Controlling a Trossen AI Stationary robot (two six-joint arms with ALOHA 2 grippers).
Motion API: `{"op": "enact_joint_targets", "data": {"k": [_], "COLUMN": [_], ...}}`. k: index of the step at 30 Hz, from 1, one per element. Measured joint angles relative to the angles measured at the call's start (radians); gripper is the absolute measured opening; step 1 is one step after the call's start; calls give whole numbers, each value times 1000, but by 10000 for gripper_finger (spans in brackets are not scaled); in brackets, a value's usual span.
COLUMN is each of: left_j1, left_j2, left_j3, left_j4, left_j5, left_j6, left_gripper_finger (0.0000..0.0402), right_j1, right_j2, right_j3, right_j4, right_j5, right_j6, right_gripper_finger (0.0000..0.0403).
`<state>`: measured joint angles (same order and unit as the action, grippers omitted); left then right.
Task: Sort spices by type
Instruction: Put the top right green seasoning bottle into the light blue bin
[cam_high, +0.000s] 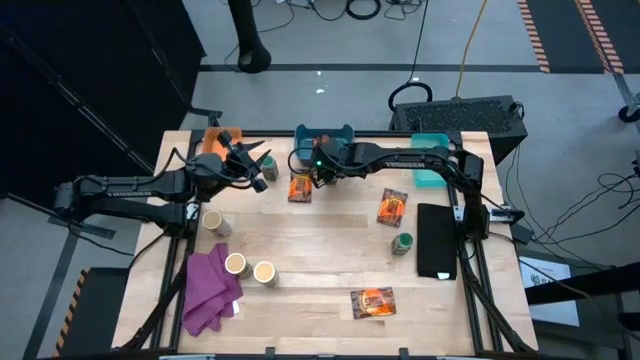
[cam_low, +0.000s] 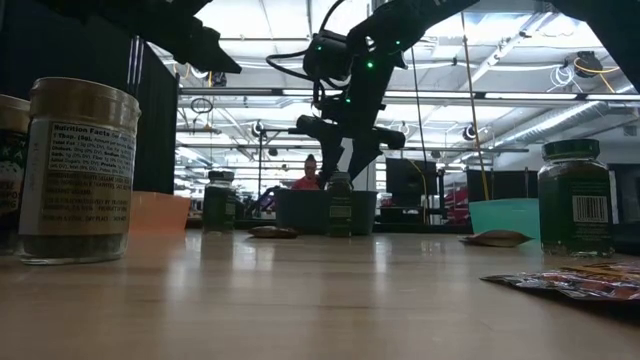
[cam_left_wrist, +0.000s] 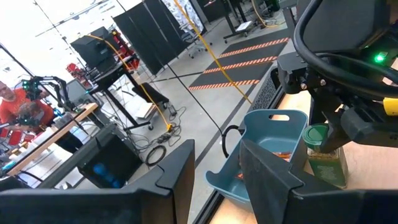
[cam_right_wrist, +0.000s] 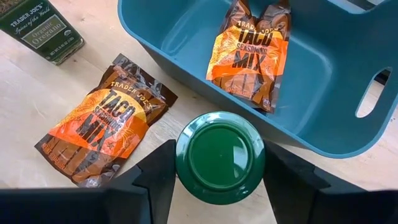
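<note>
Green-lidded jar (cam_right_wrist: 220, 155) fills the lower middle of my right wrist view, standing upright on the desk (cam_high: 330, 250) with its long axis vertical. The right gripper (cam_right_wrist: 217, 177) has one dark finger on each side of it; the fingers (cam_right_wrist: 155, 177) stand apart around the jar, and I cannot confirm from any view that they press on it. The jar sits just outside the blue bin's (cam_right_wrist: 336, 93) near wall.

One taco seasoning packet (cam_right_wrist: 249, 53) lies flat inside that bin, its long axis running toward the jar. A second taco packet (cam_right_wrist: 102, 127) lies flat on the desk just beside the bin, tilted diagonally. An oregano jar (cam_right_wrist: 40, 28) is cut off at the frame edge, so I read only part of its label.

From above, the arm hides the jar; I see only the right gripper (cam_high: 322, 168) at the bin's front. The left gripper (cam_high: 252, 166) hangs near the orange bin (cam_high: 212, 138), fingers (cam_left_wrist: 267, 180) slightly apart and empty. Two further packets (cam_high: 392, 207) (cam_high: 372, 302), a dark-green jar (cam_high: 402, 243) and three tan jars (cam_high: 213, 221) remain on the desk, the tan jars beside the purple cloth (cam_high: 210, 290).
</note>
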<state>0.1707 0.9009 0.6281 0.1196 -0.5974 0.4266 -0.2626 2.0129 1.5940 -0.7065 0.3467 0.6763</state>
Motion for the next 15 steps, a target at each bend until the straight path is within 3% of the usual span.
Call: {"op": "enact_joint_targets", "data": {"k": [15], "left_j1": [-1], "left_j2": [0], "left_j3": [0], "left_j4": [0], "left_j5": [0], "left_j6": [0], "left_gripper_finger": [134], "right_j1": [17], "right_j2": [-111], "right_j3": [-5], "right_j4": [-31], "right_j5": [-14], "right_j6": [-76], "right_gripper_finger": [187]}}
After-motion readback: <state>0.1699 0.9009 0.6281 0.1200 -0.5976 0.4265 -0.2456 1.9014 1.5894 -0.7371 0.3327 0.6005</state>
